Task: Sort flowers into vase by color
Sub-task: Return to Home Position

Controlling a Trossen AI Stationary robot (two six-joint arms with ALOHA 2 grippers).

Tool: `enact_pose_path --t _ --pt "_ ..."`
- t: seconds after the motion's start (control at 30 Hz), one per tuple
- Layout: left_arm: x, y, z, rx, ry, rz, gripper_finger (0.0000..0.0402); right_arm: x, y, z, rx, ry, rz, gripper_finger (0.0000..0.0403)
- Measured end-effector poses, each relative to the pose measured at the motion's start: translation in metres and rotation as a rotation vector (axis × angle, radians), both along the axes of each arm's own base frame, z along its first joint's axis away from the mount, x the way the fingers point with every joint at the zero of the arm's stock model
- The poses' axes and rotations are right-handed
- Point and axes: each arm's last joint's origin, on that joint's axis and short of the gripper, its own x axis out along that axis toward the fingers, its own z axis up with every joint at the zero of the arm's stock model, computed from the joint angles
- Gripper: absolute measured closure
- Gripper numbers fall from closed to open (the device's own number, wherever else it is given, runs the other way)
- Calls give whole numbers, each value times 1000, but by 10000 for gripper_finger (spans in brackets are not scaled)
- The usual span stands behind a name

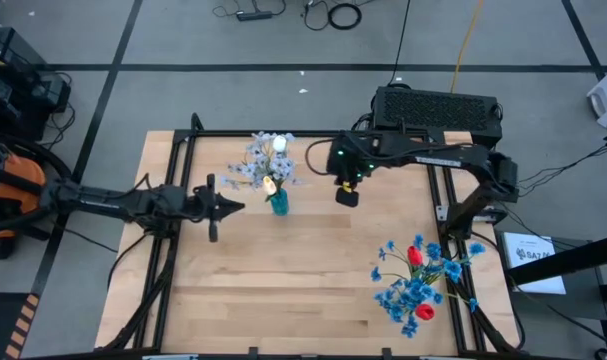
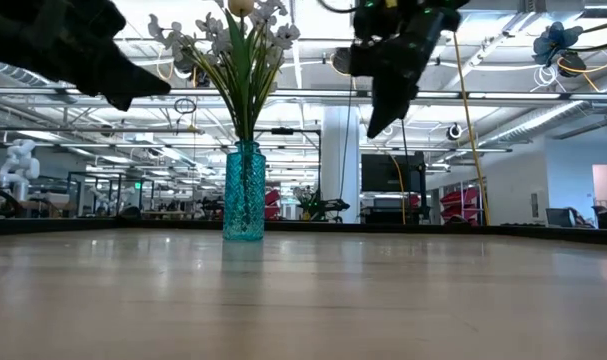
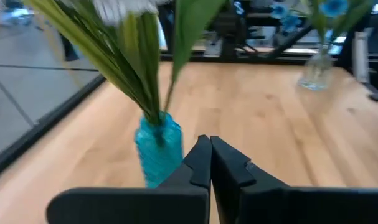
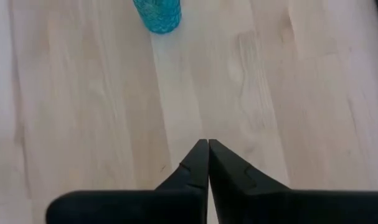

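Observation:
A teal glass vase [image 1: 278,204] stands upright on the table's far half, holding pale blue-white sprays [image 1: 255,160] and white and cream-yellow tulip buds [image 1: 270,185] on green stems. A clear vase [image 3: 314,73] near the table's right near corner holds bright blue sprays [image 1: 408,293] and red tulips [image 1: 423,312]. My left gripper [image 3: 209,163] is shut and empty, hovering just left of the teal vase [image 3: 157,149]. My right gripper [image 4: 208,163] is shut and empty, raised above the table to the teal vase's [image 4: 157,14] right, pointing down.
A black metal frame [image 1: 173,145] rims the wooden table. A black box [image 1: 438,108] sits beyond the far edge, behind the right arm. Bare wood [image 1: 283,290] lies between the two vases and along the near side.

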Motion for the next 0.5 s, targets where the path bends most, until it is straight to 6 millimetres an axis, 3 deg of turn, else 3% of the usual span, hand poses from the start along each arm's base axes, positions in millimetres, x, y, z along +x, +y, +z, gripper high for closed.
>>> enact_pose_path --t 0.17,0.5 --pt "-7 0 -11 -43 -40 -55 399 -37 12 3 1 -112 -58 402" --pt "-15 1 -32 -60 -80 -39 400 -133 43 16 26 -444 -193 402"
